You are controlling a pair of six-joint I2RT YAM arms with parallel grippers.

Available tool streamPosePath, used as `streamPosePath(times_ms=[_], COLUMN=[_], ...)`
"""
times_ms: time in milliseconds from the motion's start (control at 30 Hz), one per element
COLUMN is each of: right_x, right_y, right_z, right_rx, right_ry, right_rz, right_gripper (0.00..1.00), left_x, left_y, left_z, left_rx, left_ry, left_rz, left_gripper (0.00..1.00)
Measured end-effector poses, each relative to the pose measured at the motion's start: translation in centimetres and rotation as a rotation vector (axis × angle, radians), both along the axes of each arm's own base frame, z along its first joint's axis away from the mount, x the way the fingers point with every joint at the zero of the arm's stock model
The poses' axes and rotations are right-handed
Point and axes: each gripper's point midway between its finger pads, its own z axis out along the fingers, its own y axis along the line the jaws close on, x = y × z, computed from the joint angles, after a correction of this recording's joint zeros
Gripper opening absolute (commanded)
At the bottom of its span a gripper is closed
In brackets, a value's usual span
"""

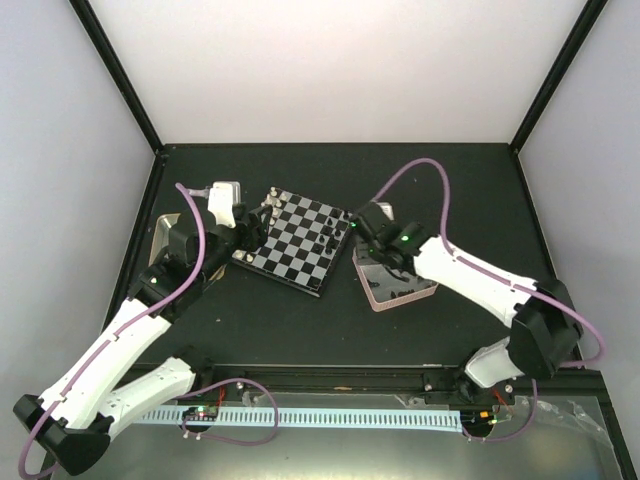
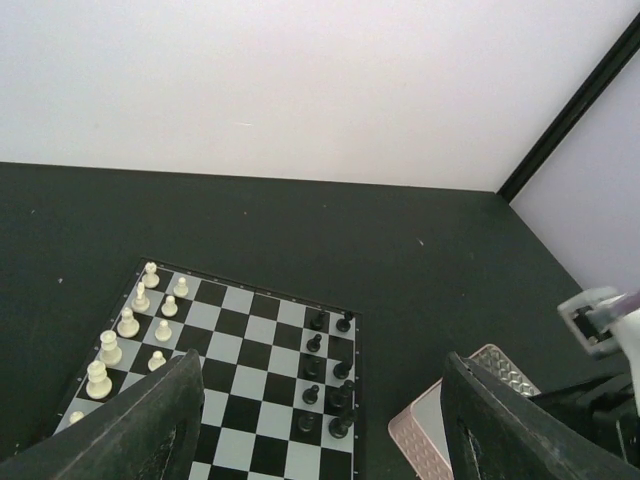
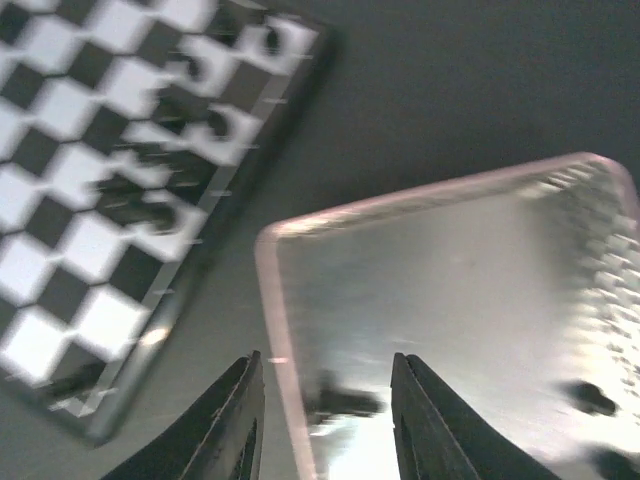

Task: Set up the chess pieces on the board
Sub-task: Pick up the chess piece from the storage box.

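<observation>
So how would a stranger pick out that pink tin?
Find the checkered board in the middle of the dark table. Just beside its right edge sits a shallow metal tin. Its pinkish rim sets it apart from the other tin, half hidden at the board's left.

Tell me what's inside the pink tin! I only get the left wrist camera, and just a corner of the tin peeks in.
Observer: The right wrist camera shows a dark chess piece lying on the shiny floor of the pink tin. It's blurry.
Operator: Is the other arm grabbing it?
Observer: It doesn't look like it. The right gripper hangs just over it with its jaws apart.
Operator: Are there more pieces in there?
Observer: There's at least one more dark shape near the tin's right side, but it's too blurred to name.
</observation>
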Motion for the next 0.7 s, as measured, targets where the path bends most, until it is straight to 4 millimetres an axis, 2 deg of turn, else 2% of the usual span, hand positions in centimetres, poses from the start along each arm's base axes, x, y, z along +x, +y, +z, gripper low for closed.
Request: streamPosePath(times_ms=[67,100,200,300,500,700], right_x=[0.3,0.5,0.1,-0.7,-1.3,-1.0], right_y=[-3.2,-5.3,-9.4,-12.2,-14.7,-15.3], right_z=[-0.7,-1.5,-4.2,-6.2,-8.7,-11.1], right_rx=[-0.032,-0.056,-0.127,-0.185,-0.222,-0.224], right_ry=[0.005,0.020,0.082,0.140,0.208,0.267], right_rz=[-0.085,-0.137,-0.235,-0.295,-0.353,-0.371], right_gripper=[0.32,0.30,0.26,0.25,0.27,0.25], left_x=[0.0,0.0,0.1,0.3,0.4,0.5], left_y=[0.0,0.0,-0.1,-0.2,-0.3,-0.4], left_z=[-0.1,-0.1,-0.1,-0.1,-0.4,-0.5], left_rx=[0.002,0.002,0.004,0.006,0.016,0.018], left_ry=[-0.002,-0.002,-0.007,-0.008,-0.004,0.000], left_rz=[-0.001,-0.002,-0.005,-0.007,-0.008,-0.009], left_gripper=[0.67,0.67,0.67,0.68,0.68,0.68])
